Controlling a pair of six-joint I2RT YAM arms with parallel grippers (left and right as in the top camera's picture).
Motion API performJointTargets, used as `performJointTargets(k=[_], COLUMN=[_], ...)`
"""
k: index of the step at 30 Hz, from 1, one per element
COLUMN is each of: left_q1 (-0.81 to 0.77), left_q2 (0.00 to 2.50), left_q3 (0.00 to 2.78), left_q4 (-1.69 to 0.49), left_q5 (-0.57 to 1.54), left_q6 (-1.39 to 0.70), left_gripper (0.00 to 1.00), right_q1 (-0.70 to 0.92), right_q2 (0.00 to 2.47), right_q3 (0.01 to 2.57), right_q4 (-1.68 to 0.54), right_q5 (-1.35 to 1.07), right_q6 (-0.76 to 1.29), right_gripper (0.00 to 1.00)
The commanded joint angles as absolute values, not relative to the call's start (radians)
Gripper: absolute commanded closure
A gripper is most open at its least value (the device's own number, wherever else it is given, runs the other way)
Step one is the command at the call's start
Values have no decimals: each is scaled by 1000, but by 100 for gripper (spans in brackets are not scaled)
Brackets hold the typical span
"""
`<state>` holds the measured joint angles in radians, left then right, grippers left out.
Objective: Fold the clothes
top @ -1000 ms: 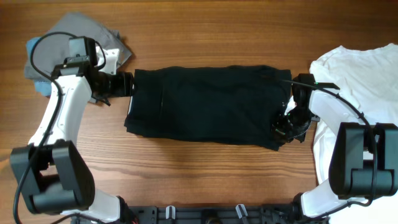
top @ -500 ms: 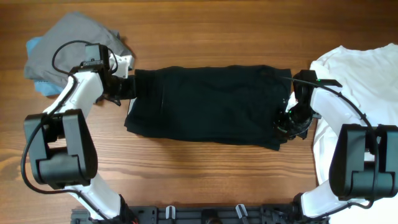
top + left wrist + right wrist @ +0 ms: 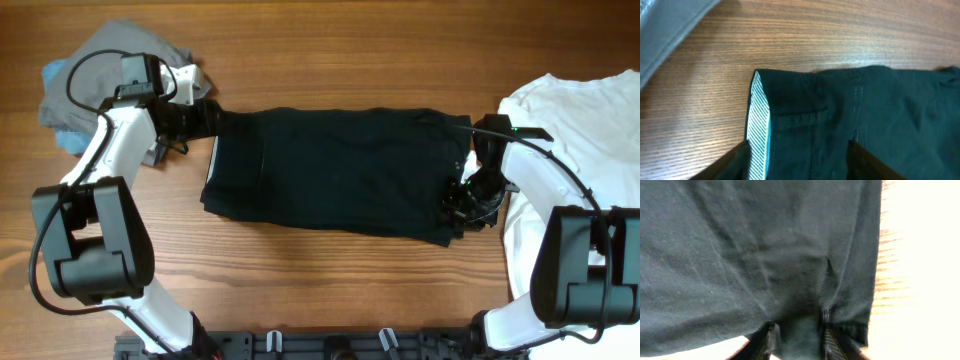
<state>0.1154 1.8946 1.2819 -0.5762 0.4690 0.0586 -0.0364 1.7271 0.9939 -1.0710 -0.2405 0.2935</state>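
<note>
The black shorts (image 3: 330,170) lie folded flat across the middle of the table. My left gripper (image 3: 205,118) is at their top left corner. In the left wrist view its open fingers (image 3: 800,162) straddle the waistband corner, where the pale striped inner band (image 3: 759,125) shows. My right gripper (image 3: 462,200) is at the shorts' bottom right corner. In the right wrist view its fingers (image 3: 800,340) are opening around a bunched fold of the black cloth (image 3: 765,245).
Grey folded shorts (image 3: 120,55) lie on something blue at the back left, behind my left arm; they also show in the left wrist view (image 3: 665,25). A white shirt (image 3: 590,140) covers the right side, beside my right arm.
My left gripper has moved from the shorts' left edge up to their top left corner. The right gripper has stayed at the bottom right corner.
</note>
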Motion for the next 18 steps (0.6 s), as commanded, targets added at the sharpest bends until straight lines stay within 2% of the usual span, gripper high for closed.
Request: performJointTargets(k=[1, 2, 3, 8, 10, 11, 13, 15, 18], left_q1=[113, 113, 113, 113, 107, 103, 98, 102, 131], left_q2=[1906, 1913, 1927, 2000, 2016, 2022, 2022, 2008, 1961], left_q3=[1290, 1290, 1290, 1290, 1290, 1290, 1290, 1302, 1349], left_q4=[-562, -561, -561, -530, -504, -496, -471, -436, -365], left_q5=[433, 433, 433, 522, 524, 529, 545, 558, 558], left_q6=[75, 75, 75, 74, 74, 74, 74, 62, -21], left_gripper=[34, 36, 43, 50, 59, 65, 94, 96, 96], right_q1=[-43, -43, -43, -43, -43, -43, -43, -43, -43], right_q2=[1706, 1706, 1706, 1706, 1706, 1706, 1706, 1706, 1706], right_q3=[1008, 1008, 1007, 1006, 1006, 1006, 1006, 1006, 1006], right_q4=[-1052, -1048, -1043, -1023, -1017, -1018, -1021, -1026, -1037], right_q5=[-229, -229, -229, -229, -229, -229, -229, -228, -205], right_q6=[287, 287, 288, 291, 291, 290, 289, 289, 291], right_gripper=[61, 61, 61, 62, 62, 65, 72, 80, 87])
